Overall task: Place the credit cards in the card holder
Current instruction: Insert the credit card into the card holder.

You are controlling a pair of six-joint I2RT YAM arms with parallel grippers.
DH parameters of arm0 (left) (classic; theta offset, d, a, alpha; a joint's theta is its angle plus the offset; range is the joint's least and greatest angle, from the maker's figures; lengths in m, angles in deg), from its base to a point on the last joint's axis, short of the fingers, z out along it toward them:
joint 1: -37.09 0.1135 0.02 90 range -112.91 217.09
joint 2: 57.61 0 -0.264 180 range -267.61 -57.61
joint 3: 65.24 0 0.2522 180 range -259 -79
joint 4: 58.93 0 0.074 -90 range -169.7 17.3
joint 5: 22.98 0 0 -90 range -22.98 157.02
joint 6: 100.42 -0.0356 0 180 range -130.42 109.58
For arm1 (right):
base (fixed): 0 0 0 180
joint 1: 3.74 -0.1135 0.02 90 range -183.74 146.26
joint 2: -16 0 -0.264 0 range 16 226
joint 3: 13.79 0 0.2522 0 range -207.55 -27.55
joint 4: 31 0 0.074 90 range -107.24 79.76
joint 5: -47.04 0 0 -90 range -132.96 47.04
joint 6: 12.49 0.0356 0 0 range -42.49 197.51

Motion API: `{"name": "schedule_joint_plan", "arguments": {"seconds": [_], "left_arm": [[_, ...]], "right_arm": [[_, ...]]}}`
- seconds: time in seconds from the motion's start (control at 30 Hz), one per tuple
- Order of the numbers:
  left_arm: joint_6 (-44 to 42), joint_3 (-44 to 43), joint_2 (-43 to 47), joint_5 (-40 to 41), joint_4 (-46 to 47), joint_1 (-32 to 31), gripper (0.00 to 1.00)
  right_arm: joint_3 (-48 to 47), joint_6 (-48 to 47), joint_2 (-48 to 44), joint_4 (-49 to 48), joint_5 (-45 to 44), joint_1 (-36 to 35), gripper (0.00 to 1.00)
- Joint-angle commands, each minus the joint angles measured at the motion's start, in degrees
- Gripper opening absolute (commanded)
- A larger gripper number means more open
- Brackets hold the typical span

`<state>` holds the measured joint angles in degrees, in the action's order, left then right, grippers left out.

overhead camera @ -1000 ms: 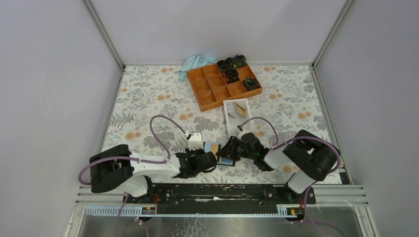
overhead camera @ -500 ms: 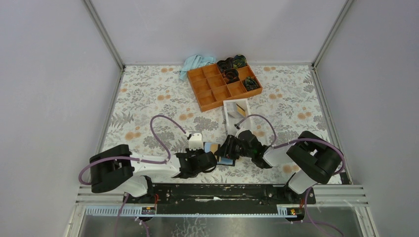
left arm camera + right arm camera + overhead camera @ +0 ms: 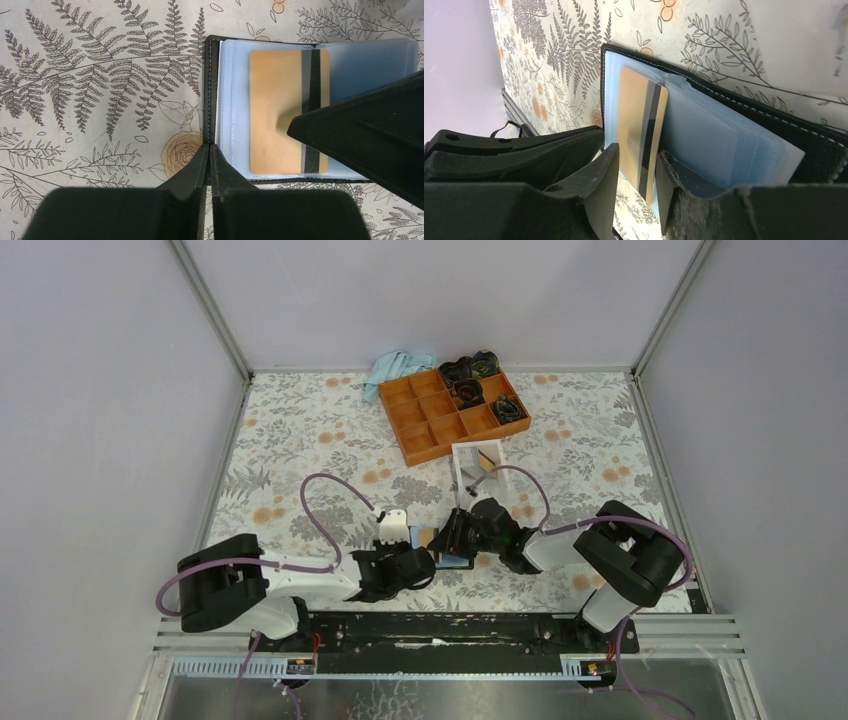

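Gently: my left end effector [image 3: 209,155] pinches the card holder [image 3: 370,60]; I'd push the credit card [image 3: 272,110] home with the half-open right end effector [image 3: 638,156].

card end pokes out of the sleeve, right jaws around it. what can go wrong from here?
1. The credit card sits loose in the open right gripper; a finger dragging on it during retreat may pull it back out of the card holder.
2. The left gripper pinches only the holder's edge near a corner, so a push on the card could pivot or slip it.
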<state>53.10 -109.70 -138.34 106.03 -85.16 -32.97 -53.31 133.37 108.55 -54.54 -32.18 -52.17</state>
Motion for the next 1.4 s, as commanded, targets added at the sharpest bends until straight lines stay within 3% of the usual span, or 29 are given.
{"name": "schedule_joint_plan", "arguments": {"seconds": [0.0, 1.03, 1.37], "left_arm": [[-0.92, 2.48, -1.08, -3.7, 1.44, 0.11, 0.07], [-1.96, 2.65, -1.17, -5.19, 4.83, -0.2, 0.04], [-2.27, 0.43, -2.92, -5.6, 5.3, -0.46, 0.04]], "right_arm": [[-0.72, -2.19, 4.12, 8.57, -3.59, -1.93, 0.4], [-3.59, -1.36, 8.61, 10.26, -5.07, -4.85, 0.41], [-4.8, -4.93, 6.38, 17.86, -9.0, -6.11, 0.43]]}}
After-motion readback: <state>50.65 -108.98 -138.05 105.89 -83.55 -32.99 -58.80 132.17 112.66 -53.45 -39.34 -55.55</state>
